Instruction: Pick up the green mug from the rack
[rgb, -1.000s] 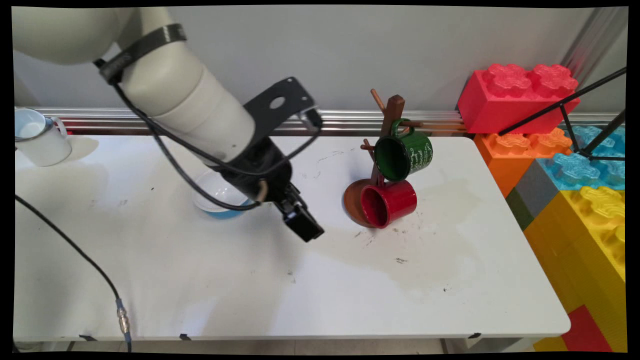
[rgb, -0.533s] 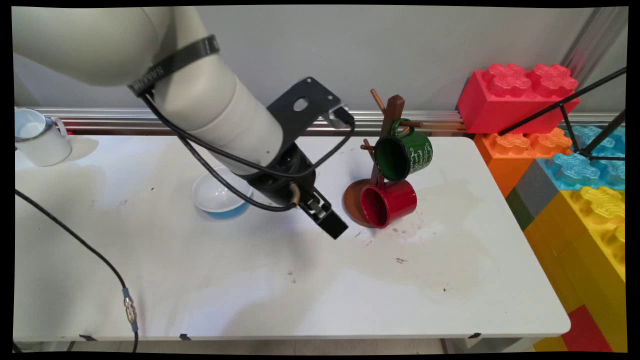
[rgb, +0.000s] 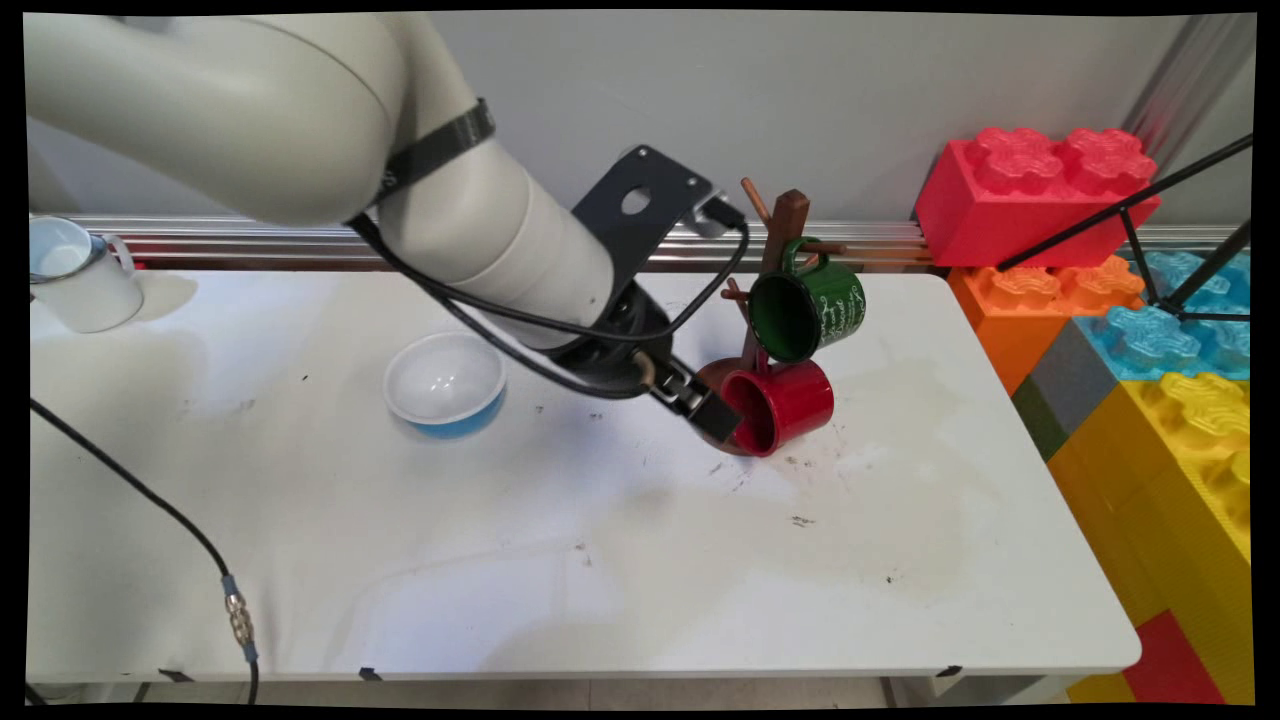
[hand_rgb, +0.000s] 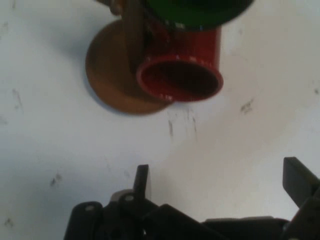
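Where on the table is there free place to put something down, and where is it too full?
The near half of the table is bare. Bare too is the stretch between the white mug and the bowl. It is crowded around the mug tree: the open tool is beside the red mug, under the green mug.

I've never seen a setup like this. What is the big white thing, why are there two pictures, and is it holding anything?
The big white thing is a robot arm, ending in a black gripper with two fingers. One picture comes from a fixed camera looking down across the white table. The other comes from a camera on the hand, looking along the fingers.

On the table stand a wooden mug tree with a green mug and a red mug hanging on it, a blue bowl with a white inside, and a white mug at the far left.

The gripper is open and holds nothing. It hovers close to the red mug's mouth.
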